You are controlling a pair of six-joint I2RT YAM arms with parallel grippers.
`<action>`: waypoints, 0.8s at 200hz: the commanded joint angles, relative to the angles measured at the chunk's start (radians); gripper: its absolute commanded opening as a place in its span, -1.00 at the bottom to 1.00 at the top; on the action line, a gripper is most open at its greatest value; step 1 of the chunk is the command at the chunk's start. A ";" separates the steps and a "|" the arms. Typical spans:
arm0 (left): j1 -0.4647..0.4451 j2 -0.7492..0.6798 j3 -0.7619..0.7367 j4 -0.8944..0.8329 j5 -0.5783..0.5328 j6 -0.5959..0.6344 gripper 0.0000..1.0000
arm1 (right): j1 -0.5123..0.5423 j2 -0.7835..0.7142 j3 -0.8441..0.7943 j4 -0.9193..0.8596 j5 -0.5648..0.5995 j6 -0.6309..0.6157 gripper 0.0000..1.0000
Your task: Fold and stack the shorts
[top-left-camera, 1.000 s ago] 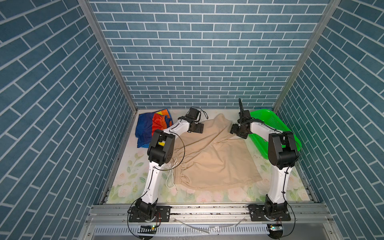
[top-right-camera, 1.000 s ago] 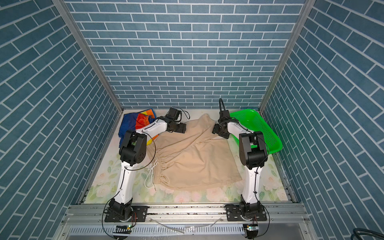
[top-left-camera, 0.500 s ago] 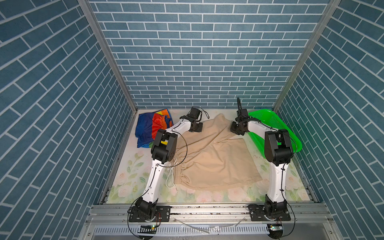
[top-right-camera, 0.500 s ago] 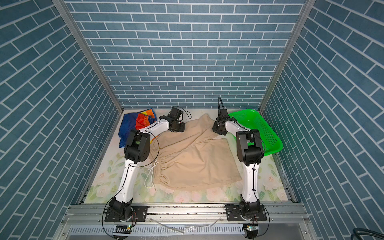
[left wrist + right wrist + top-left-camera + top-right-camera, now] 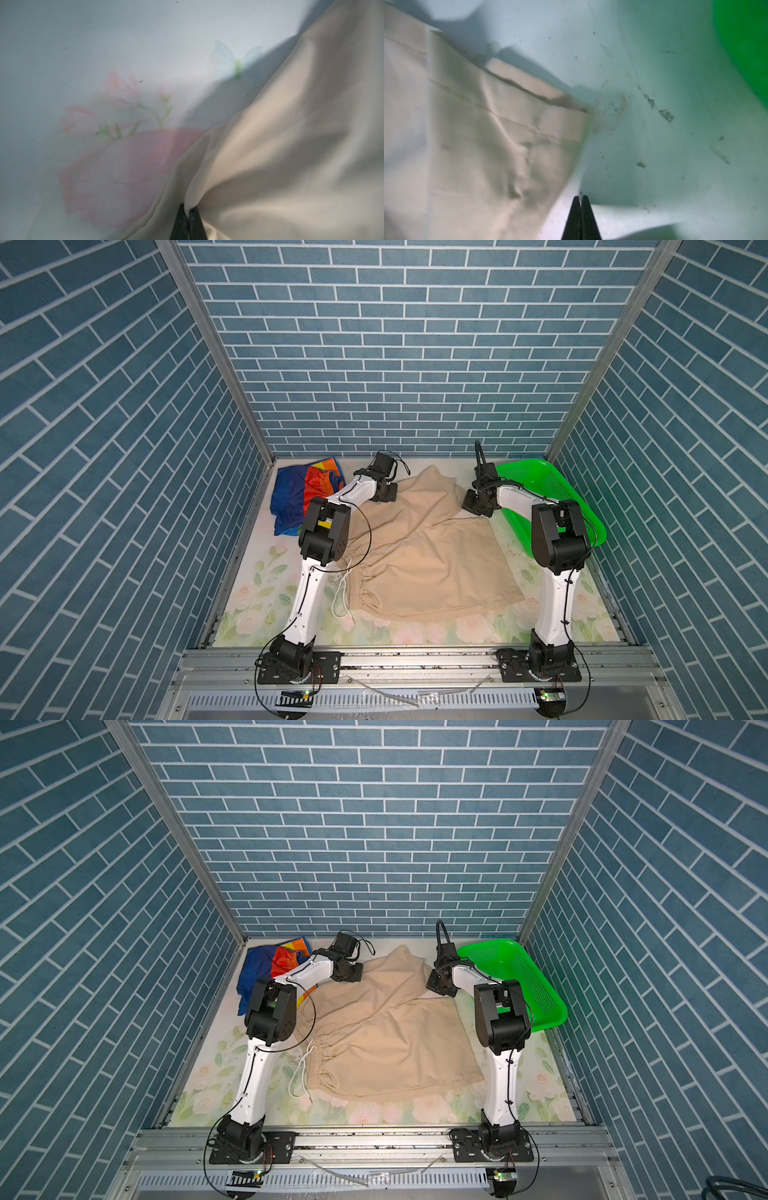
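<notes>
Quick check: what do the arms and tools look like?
Left arm and right arm: white links, bulky black joints, black base plates, thin black cables. Yellow cloth shows through the gap in the left elbow. Left tool and right tool end in slim black fingers.

The beige shorts (image 5: pixel 424 556) are matt woven cloth, soft and creased, puckered along the waistband, with a white braided cord (image 5: pixel 341 597) lying loose. The striped shorts (image 5: pixel 307 489) are thinner cloth with a slight sheen on the folds. The basket (image 5: pixel 557 489) is bright green plastic, glossy on the rim and pierced with small holes in its walls. The table cover (image 5: pixel 249 601) looks smooth, printed with pale flowers; in the right wrist view it is scuffed and flecked with dirt. The arms (image 5: pixel 307 593) have smooth white shells with a light gloss and duller black joints. The front rail (image 5: pixel 415 659) is bare grey metal. The walls (image 5: pixel 415 364) look matt.
</notes>
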 commanded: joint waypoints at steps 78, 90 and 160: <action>0.035 -0.008 -0.018 -0.020 0.010 -0.032 -1.00 | 0.033 0.136 0.304 -0.150 0.067 -0.055 0.05; 0.035 -0.004 -0.016 -0.022 0.013 -0.033 -1.00 | 0.033 0.174 0.362 -0.168 0.068 -0.059 0.11; 0.035 0.004 0.010 -0.040 0.020 -0.033 -1.00 | 0.033 0.293 0.505 -0.215 0.065 -0.067 0.12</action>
